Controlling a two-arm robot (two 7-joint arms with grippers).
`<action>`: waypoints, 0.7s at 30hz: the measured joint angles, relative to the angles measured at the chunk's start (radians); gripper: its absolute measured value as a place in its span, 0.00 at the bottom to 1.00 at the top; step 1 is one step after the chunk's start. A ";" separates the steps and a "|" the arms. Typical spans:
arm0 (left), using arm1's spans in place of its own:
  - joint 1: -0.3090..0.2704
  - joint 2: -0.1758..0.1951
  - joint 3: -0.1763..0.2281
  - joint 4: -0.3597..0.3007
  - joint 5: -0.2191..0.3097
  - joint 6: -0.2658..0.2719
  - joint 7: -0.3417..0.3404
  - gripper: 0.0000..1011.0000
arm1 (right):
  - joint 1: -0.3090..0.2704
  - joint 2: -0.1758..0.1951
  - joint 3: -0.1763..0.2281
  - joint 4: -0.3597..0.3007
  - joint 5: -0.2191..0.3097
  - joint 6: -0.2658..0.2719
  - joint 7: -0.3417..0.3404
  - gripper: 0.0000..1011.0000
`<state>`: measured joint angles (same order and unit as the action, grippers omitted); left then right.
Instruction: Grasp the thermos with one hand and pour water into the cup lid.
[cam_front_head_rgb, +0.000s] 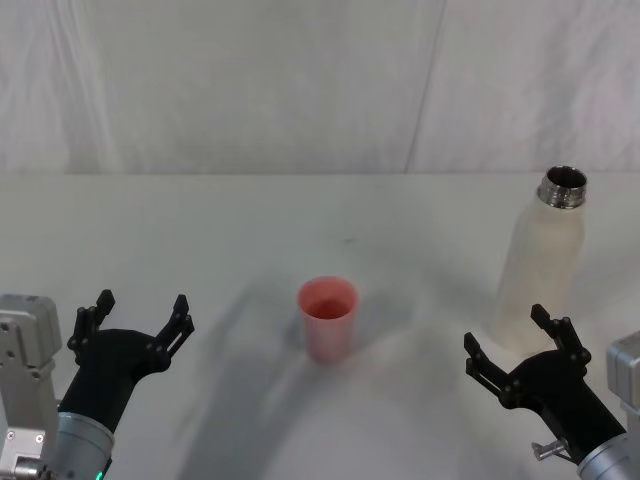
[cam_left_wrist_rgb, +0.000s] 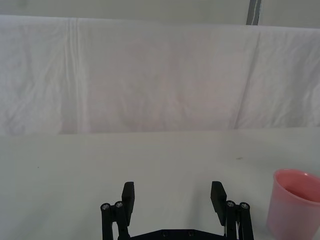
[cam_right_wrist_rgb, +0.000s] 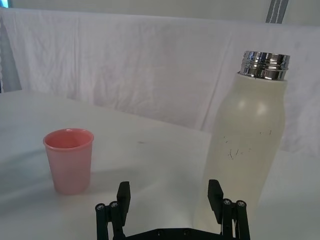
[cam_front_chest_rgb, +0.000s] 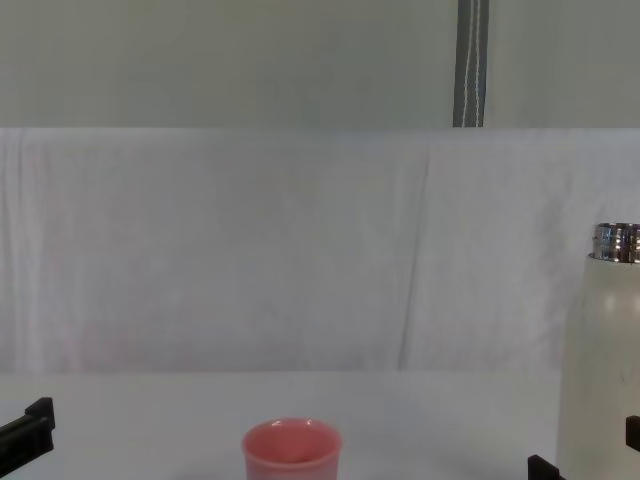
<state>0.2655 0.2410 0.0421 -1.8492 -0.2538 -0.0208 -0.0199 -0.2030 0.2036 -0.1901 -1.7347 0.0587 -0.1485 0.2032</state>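
Thermos (cam_front_head_rgb: 545, 265) stands upright on the far right of the table (cam_front_head_rgb: 250, 230), long axis vertical, cap off, steel neck open at the top. It sits just ahead of my right gripper (cam_front_head_rgb: 515, 352), slightly to that gripper's right; in the right wrist view the thermos (cam_right_wrist_rgb: 247, 150) rises just beyond one fingertip (cam_right_wrist_rgb: 215, 192), not between the fingers, so nothing is touching. My right jaws are spread wide and empty. Cup lid (cam_front_head_rgb: 327, 318) is upright near the table's middle, mouth up, well apart from the thermos and to its left, roughly between my two arms. My left gripper (cam_front_head_rgb: 135, 322) hovers low at the near left, jaws also spread and empty, with the cup lid (cam_left_wrist_rgb: 295, 205) off to its right. Right arm is clearly the nearer one to the thermos, so I judge the grasp is its job: shift a bit right and forward to bracket the body side-on, then close. Pour not yet started; cup lid looks empty.
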 joint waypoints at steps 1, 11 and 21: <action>0.000 0.000 0.000 0.000 0.000 0.000 0.000 0.99 | 0.000 0.000 0.000 0.000 0.000 0.000 0.000 0.99; 0.000 0.000 0.000 0.000 0.000 0.000 0.000 0.99 | 0.000 0.001 0.000 0.000 0.000 0.001 0.000 0.99; 0.000 0.000 0.000 0.000 0.000 0.000 0.000 0.99 | 0.000 0.001 0.000 0.000 0.000 0.001 0.001 0.99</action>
<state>0.2655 0.2409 0.0421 -1.8492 -0.2538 -0.0208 -0.0199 -0.2030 0.2047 -0.1896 -1.7347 0.0587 -0.1472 0.2038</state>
